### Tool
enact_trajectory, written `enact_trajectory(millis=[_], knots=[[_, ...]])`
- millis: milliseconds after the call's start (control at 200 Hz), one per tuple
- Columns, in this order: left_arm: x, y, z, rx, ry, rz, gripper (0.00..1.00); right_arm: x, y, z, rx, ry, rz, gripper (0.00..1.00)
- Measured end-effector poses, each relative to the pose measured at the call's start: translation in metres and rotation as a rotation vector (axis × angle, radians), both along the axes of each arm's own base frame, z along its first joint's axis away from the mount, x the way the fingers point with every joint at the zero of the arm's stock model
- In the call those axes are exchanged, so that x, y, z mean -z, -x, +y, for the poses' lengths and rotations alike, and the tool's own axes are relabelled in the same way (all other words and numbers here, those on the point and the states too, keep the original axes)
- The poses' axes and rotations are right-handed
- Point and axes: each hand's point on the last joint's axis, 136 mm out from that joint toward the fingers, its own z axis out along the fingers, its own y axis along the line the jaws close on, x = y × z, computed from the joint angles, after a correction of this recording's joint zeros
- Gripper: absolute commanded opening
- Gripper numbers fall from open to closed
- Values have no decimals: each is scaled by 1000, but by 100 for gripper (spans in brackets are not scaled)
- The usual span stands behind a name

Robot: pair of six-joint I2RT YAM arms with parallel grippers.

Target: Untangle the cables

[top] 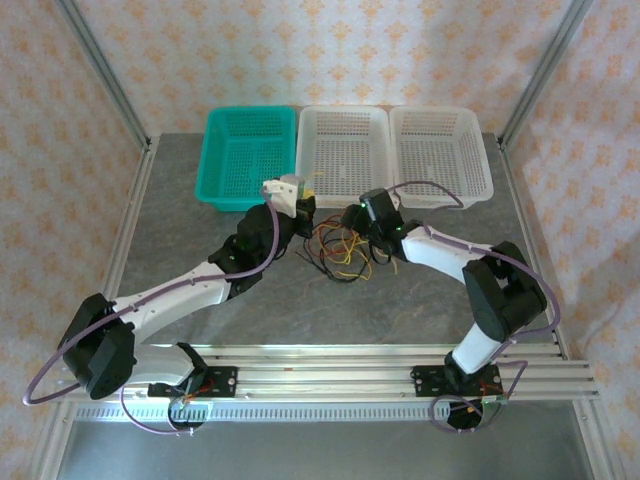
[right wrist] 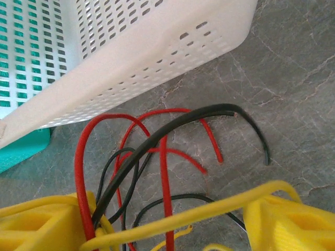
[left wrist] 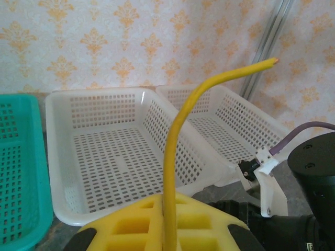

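The cables (top: 340, 254) lie in a tangle of yellow, red and black strands on the grey table, between my two grippers. My left gripper (top: 300, 207) is at the tangle's left edge. In the left wrist view, my left gripper (left wrist: 170, 222) is shut on a yellow cable (left wrist: 180, 130) that rises between the yellow pads and curves right to a free end. My right gripper (top: 356, 228) is over the tangle's upper right. In the right wrist view, my right gripper (right wrist: 167, 232) is open, its yellow fingers (right wrist: 293, 222) wide apart, with red (right wrist: 165, 178), black (right wrist: 157, 136) and yellow (right wrist: 209, 212) strands between them.
Three baskets stand in a row at the back: a teal basket (top: 250, 155), a middle white basket (top: 345, 150) and a right white basket (top: 440, 150). The middle white basket's wall (right wrist: 157, 47) is just beyond the right gripper. Bare table lies in front of the tangle.
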Motion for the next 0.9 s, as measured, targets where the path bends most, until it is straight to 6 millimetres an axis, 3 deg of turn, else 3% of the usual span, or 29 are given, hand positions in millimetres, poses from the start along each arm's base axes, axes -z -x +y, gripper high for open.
enact_trajectory(millis=[155, 390, 516, 676, 901], knots=[[3, 1, 10, -39, -54, 3, 0, 6, 4, -2, 0, 4, 7, 73], [-9, 5, 31, -120, -117, -29, 0, 11, 9, -5, -7, 16, 15, 81], [-19, 8, 42, -158, -138, -57, 0, 8, 11, -7, -6, 15, 5, 81], [-41, 13, 60, -229, -142, -107, 0, 19, 19, -17, 5, 50, 36, 82], [-46, 12, 75, -305, -209, -129, 0, 14, 22, -20, -5, 64, 26, 84]])
